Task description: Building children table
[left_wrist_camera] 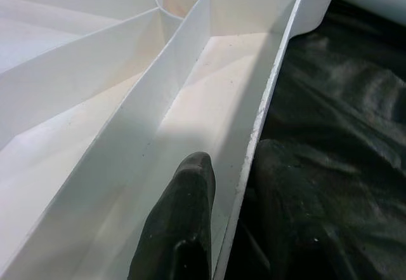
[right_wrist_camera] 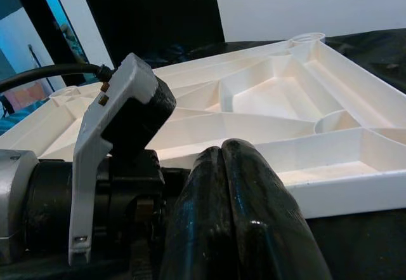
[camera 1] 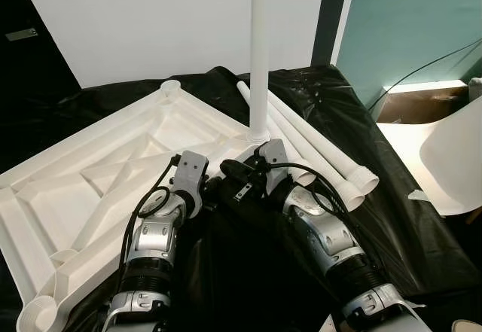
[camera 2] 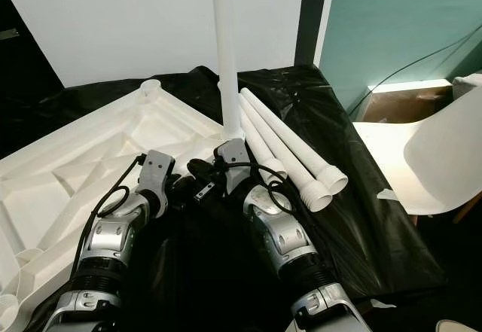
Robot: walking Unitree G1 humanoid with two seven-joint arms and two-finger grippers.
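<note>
The white plastic tabletop (camera 1: 98, 174) lies upside down on a black sheet, its ribbed underside facing up. One white leg (camera 1: 259, 61) stands upright in the corner socket just ahead of my hands. Three loose legs (camera 1: 324, 159) lie side by side to the right of it. My left gripper (left_wrist_camera: 238, 156) straddles the tabletop's near rim (left_wrist_camera: 266, 102), one finger (left_wrist_camera: 187, 210) inside the rim and the other outside on the sheet, not yet closed on the wall. My right gripper (right_wrist_camera: 222, 150) sits close beside the left wrist at that edge, its fingers pressed together and holding nothing.
The black sheet (camera 1: 392, 219) covers the table under the tabletop. A white chair (camera 1: 452, 159) and an open cardboard box (camera 1: 422, 102) stand at the right. A white panel (camera 1: 166, 23) leans behind the tabletop.
</note>
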